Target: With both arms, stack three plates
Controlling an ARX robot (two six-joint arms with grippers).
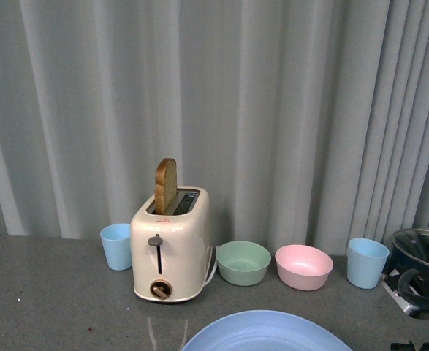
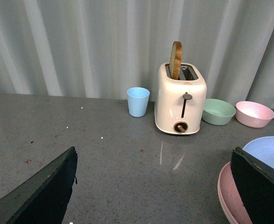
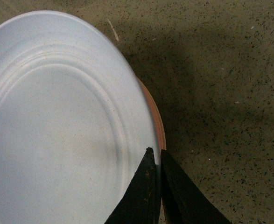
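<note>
The light blue plate (image 3: 57, 121) fills most of the right wrist view, and my right gripper (image 3: 156, 156) is shut on its rim. Under that rim a thin arc of the pink plate (image 3: 160, 126) shows, so the blue one lies over it. In the left wrist view the pink plate (image 2: 228, 196) rests on the grey counter with the light blue plate (image 2: 270, 149) above it, both partly hidden by one dark finger (image 2: 260, 186). My left gripper (image 2: 151, 196) is open over bare counter and holds nothing. The front view shows only the blue plate's far edge (image 1: 265, 330).
A cream toaster (image 1: 170, 248) with a bread slice stands at the back by the curtain. Light blue cups (image 1: 116, 246) (image 1: 366, 262) flank it, with a green bowl (image 1: 243, 262) and a pink bowl (image 1: 303, 266) between. Dark arm parts (image 1: 419, 278) sit far right.
</note>
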